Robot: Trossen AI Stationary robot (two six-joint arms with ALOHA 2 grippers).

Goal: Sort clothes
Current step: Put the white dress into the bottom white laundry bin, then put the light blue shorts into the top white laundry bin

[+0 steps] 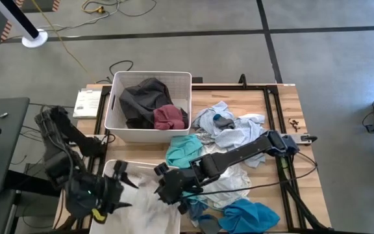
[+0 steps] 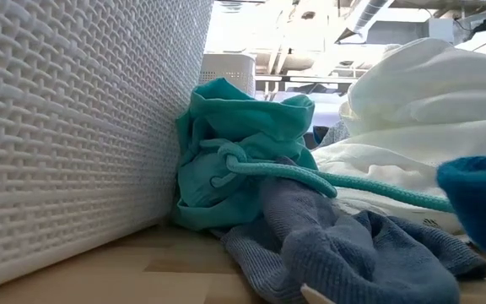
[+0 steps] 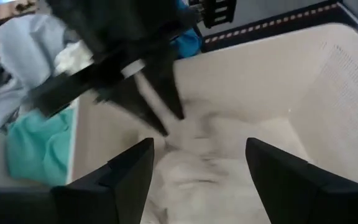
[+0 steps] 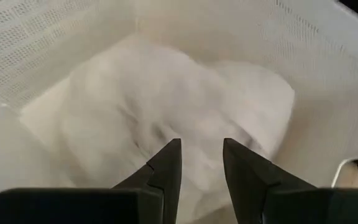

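white garment (image 4: 166, 106) in near bin (image 4: 55, 37), unseen low; right gripper (image 4: 201, 165) parted, empty; left gripper (image 3: 194, 168) spread wide.

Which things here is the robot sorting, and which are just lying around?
For the job:
- teal garment
- bright blue garment
- white garment in the near bin
- dark grey garment and maroon garment in the far bin

Just lying about:
- booklet
- yellow cable on the floor
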